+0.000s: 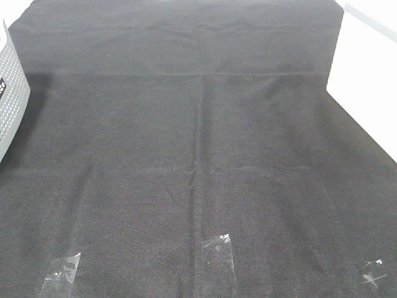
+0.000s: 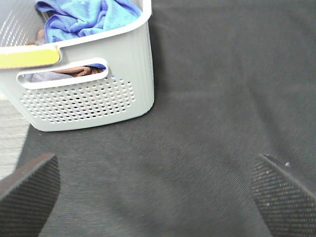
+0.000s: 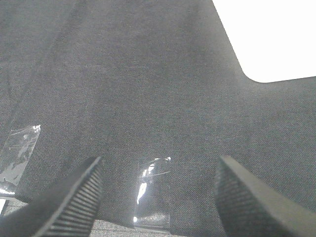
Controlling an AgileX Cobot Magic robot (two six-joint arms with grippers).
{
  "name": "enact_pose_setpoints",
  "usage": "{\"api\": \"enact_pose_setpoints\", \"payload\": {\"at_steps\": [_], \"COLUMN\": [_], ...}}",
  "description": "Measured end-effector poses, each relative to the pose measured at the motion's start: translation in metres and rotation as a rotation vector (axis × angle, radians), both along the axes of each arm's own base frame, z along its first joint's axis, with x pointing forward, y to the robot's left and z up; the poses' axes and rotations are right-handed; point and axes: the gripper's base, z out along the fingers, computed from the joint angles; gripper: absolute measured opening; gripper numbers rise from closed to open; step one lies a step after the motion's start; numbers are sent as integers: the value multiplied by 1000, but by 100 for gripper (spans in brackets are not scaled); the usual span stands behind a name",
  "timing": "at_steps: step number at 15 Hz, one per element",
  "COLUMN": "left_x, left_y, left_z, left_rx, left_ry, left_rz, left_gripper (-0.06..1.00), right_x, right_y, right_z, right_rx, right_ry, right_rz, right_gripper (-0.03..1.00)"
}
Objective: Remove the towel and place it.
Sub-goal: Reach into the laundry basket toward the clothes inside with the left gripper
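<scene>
Left hand (image 2: 155,195) hangs wide open over the black cover (image 2: 212,98) on the tabletop, gripping nothing. Out beyond its fingertips sits the grey basket (image 2: 98,98), and the blue towel (image 2: 84,17) lies bunched inside it. Right hand (image 3: 160,197) is spread open too, empty, with a clear tape strip (image 3: 150,192) on the cover below its gap.

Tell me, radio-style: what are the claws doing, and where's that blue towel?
Left gripper open, empty. Right gripper open, empty. Towel bunched in grey basket, brown cloth under it. Nothing blocking seen.
</scene>
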Motion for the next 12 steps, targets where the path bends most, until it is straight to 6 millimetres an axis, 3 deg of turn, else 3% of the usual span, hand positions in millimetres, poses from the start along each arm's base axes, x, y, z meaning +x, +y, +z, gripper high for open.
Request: {"api": "enact_pose_setpoints", "payload": {"at_steps": [5,9,12], "left_x": [24,57,102], "left_y": [8,14,16], "left_z": [24,86,122], "left_rx": [387,630,694], "left_ry": [135,203,332], "left_rz": [-150,-257,-353], "left_gripper": [99,99,99], "right_x": [0,0,0], "right_y": [0,0,0], "right_z": [0,0,0], "right_rx": [0,0,0], "right_ry": [0,0,0], "right_rz": [0,0,0], "right_gripper": [64,64,64]}}
